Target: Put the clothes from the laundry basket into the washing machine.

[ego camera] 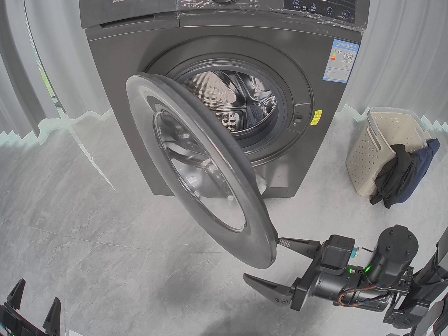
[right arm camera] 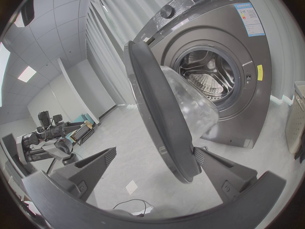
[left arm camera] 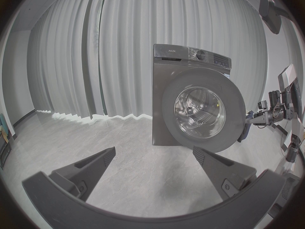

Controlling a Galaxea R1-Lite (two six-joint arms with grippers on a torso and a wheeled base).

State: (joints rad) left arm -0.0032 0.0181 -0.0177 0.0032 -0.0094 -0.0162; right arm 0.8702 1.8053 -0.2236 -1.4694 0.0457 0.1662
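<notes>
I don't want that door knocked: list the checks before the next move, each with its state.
1. Door open for loading: ok, swung out, drum mouth exposed.
2. Right end effector clear of door: not ok, it is open around the door's rim.
3. Left end effector free: ok, open, empty, held well above the floor.
4. Clothes reachable: ok, draped over the laundry basket rim.
5. Drum empty: cannot tell, a dark patch shows inside.

R tool (ego camera: 262,259), fingers spread wide, has its far fingertip touching the rim of the washing machine (ego camera: 126,71) door (ego camera: 200,164) (swung open, drum (ego camera: 233,99) beyond). Well right of that tool: laundry basket (ego camera: 373,145) w/ dark clothes (ego camera: 401,173) over its rim. L tool (ego camera: 38,291) fingers apart.
</notes>
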